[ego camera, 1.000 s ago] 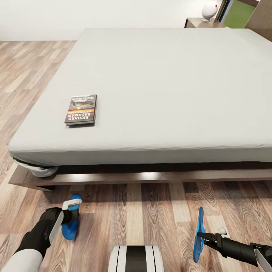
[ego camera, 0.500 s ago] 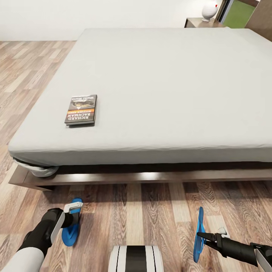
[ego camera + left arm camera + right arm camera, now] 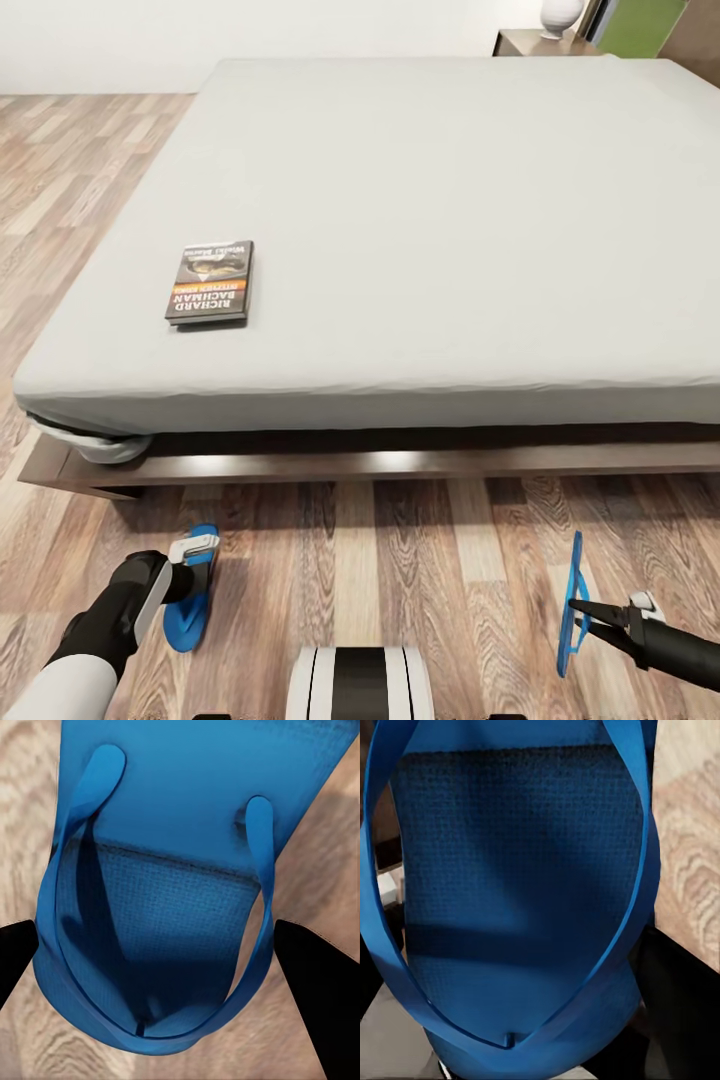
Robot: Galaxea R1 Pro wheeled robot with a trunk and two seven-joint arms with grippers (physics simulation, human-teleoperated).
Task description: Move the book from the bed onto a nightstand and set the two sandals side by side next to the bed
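Your left hand [image 3: 192, 565] grips one sandal [image 3: 190, 600] lower left; right hand [image 3: 578, 606] pinches the other sandal [image 3: 570, 610] on edge, lower right. Book [image 3: 211, 282] lies on the bed [image 3: 420, 230], centre-left.

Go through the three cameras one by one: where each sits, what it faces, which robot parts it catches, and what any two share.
Head view: from the robot's head, looking forward and down over the bed, the book and the floor; both arms and the base show.
Left wrist view: on the left arm, facing the left sandal held above the floor; dark jaws at the sides.
Right wrist view: on the right arm, close against the right sandal.
Shared: each sandal also appears in the head view.
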